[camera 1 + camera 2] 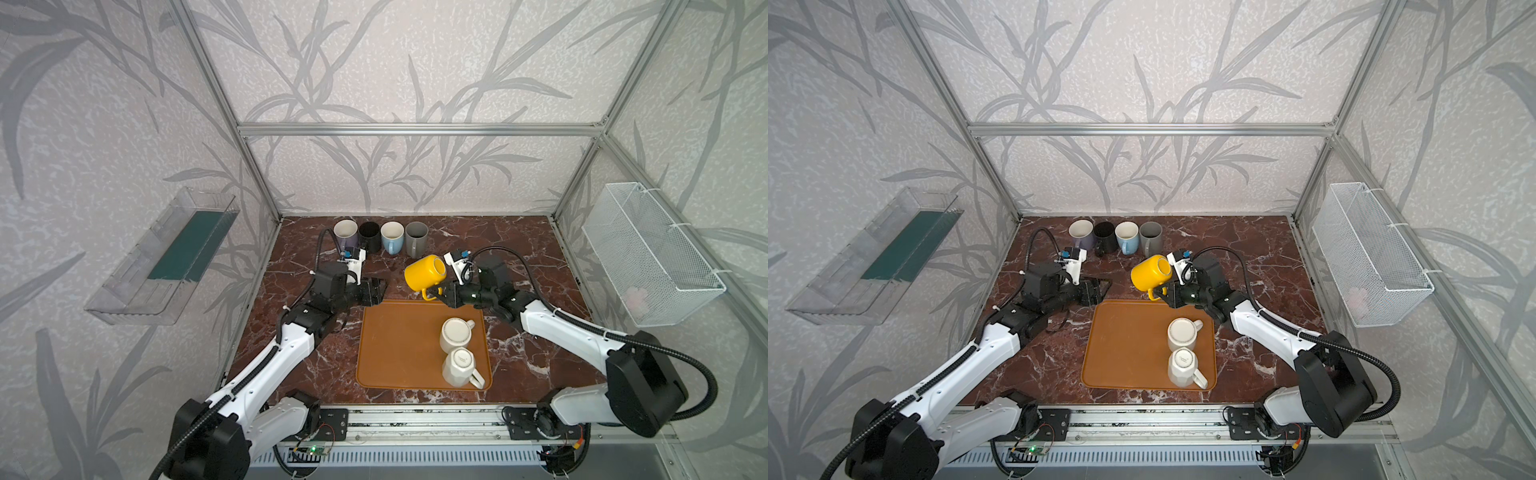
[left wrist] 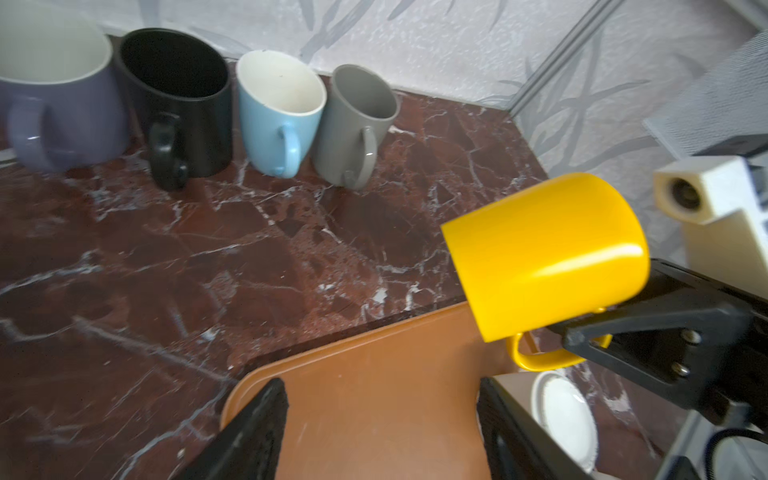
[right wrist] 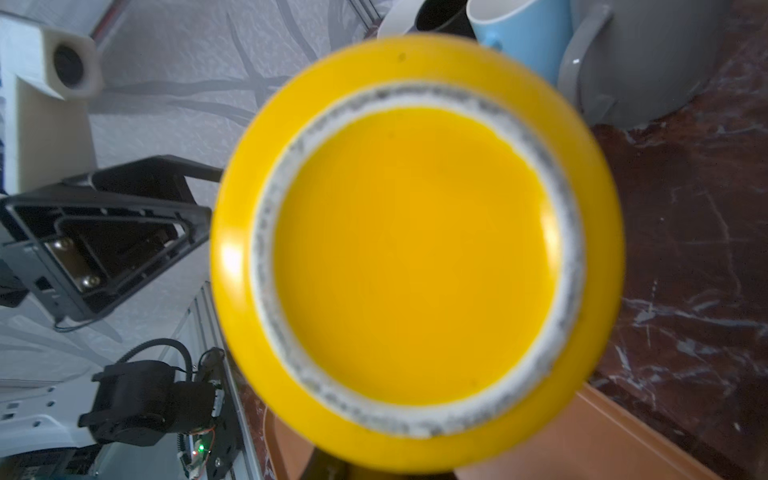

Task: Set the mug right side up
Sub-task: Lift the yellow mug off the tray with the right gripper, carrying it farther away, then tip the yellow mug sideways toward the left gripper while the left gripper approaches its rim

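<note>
The yellow mug (image 1: 424,272) (image 1: 1150,272) (image 2: 544,253) hangs tilted in the air over the back edge of the brown tray (image 1: 395,353). Its base points up toward the right wrist and its mouth points down and left. That base (image 3: 415,249) with its unglazed ring fills the right wrist view. My right gripper (image 1: 438,293) (image 1: 1163,293) is shut on the mug's handle (image 2: 540,361) underneath. My left gripper (image 1: 380,291) (image 1: 1102,291) (image 2: 382,424) stands open and empty by the tray's back left corner, a short way left of the mug.
Two white mugs (image 1: 456,334) (image 1: 459,368) stand upside down on the tray's right side. Several upright mugs, purple (image 1: 346,233), black (image 1: 370,236), blue (image 1: 392,237) and grey (image 1: 416,238), line the back wall. A wire basket (image 1: 652,253) hangs on the right wall and a clear shelf (image 1: 166,257) on the left.
</note>
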